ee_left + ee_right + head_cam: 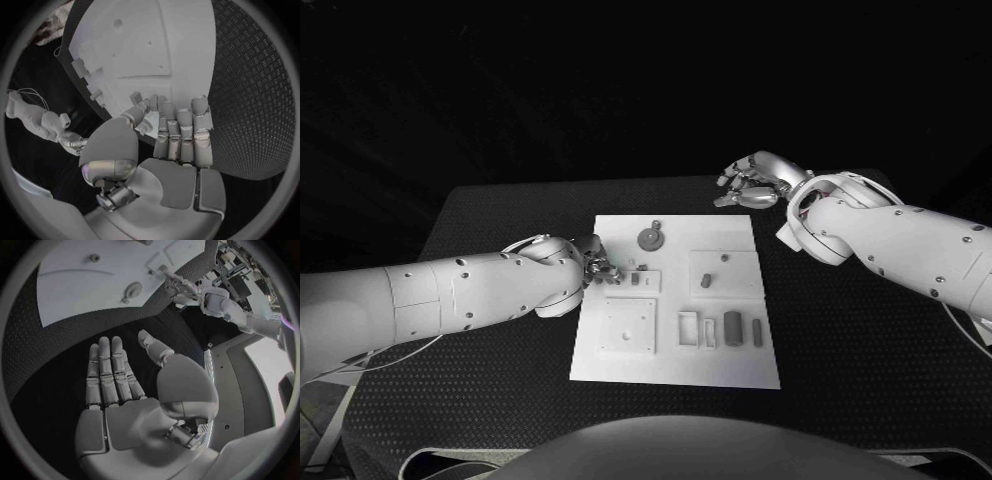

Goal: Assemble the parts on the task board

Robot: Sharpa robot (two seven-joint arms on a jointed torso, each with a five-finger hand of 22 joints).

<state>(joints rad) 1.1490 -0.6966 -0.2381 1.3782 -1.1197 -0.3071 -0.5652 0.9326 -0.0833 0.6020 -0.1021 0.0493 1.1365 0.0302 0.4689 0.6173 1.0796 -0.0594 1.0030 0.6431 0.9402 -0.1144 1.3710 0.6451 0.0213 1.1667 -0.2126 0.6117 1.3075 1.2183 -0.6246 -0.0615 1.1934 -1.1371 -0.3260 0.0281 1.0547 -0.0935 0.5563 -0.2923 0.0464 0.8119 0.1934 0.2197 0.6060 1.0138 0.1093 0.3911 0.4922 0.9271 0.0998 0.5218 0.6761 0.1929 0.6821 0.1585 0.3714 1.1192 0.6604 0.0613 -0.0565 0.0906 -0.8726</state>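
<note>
Grey, stiff little parts (733, 324) lie on the white task board (675, 372) mid-counter; they look light and slippery, so pinch their long sides. Your left hand (599, 266) reaches the board's edge, grasp unclear; your right hand (122, 390) hangs empty, fingers outstretched.

The head camera looks steeply down from above the near edge of the desk (488, 215), taking in the whole task board (678, 300) and both arms. The left wrist camera sits close behind the left hand (178, 132), facing across the board (137, 50) toward the right arm. The right wrist camera sits close behind the right hand (119, 375), facing the board (94, 280). All three views share the board.
</note>
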